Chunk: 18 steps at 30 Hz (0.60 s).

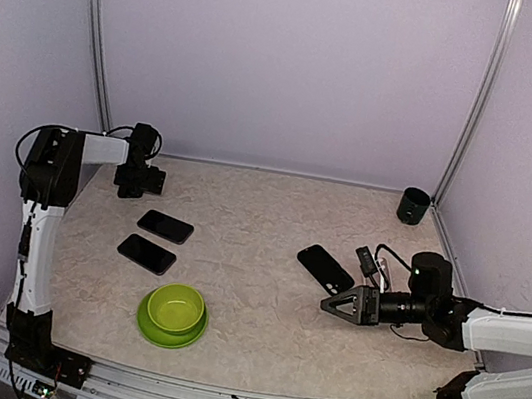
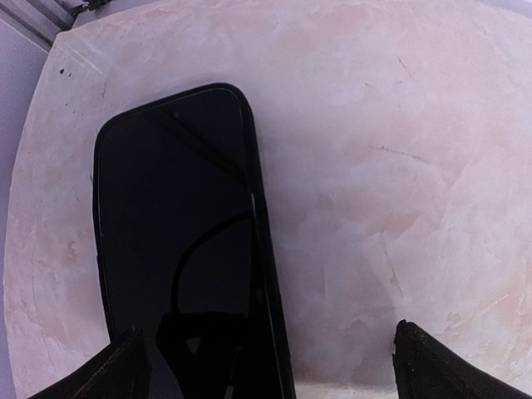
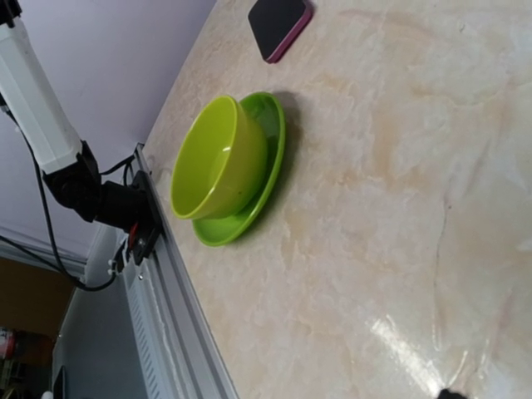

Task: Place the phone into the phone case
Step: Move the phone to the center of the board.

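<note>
Four flat black phone-like slabs lie on the table. One (image 1: 166, 226) and another (image 1: 147, 254) are at the left, a third (image 1: 325, 267) is in the middle right, and a fourth is at the back left. I cannot tell phone from case in the top view. My left gripper (image 1: 138, 179) is open above the back left; in its wrist view a black slab (image 2: 179, 241) lies below and ahead of the open gripper (image 2: 278, 374). My right gripper (image 1: 343, 303) is open, empty and turned on its side, just in front of the third slab. The right wrist view shows a dark slab with a pink rim (image 3: 278, 25).
A green bowl on a green plate (image 1: 173, 313) stands at the front left and shows in the right wrist view (image 3: 220, 158). A dark green cup (image 1: 413, 205) stands in the back right corner. A metal rail (image 1: 235, 392) runs along the near edge.
</note>
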Available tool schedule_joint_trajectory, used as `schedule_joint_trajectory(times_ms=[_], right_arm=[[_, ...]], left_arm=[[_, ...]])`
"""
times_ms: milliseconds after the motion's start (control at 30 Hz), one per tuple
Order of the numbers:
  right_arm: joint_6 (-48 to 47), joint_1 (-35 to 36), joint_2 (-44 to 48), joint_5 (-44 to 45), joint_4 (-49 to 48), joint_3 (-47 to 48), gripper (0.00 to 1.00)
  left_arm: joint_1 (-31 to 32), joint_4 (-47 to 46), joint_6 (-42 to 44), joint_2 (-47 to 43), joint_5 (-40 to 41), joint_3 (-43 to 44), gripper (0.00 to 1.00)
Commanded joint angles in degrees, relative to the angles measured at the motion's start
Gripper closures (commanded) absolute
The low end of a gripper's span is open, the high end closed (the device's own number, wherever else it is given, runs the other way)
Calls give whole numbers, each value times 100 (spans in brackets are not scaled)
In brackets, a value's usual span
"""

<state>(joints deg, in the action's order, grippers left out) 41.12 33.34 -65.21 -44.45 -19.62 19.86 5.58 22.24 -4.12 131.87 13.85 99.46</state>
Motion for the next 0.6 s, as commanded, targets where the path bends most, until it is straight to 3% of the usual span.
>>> schedule_joint_trajectory(times_ms=[0, 167, 567], right_arm=[[6, -47, 16, 15, 26, 102, 13], [-18, -47, 35, 6, -12, 30, 13], [-10, -52, 121, 16, -51, -69, 13]], left_arm=[[48, 513, -263, -282, 782, -19, 1], [10, 721, -374, -259, 1307, 52, 1], [-68, 954, -554, -232, 1433, -47, 1]])
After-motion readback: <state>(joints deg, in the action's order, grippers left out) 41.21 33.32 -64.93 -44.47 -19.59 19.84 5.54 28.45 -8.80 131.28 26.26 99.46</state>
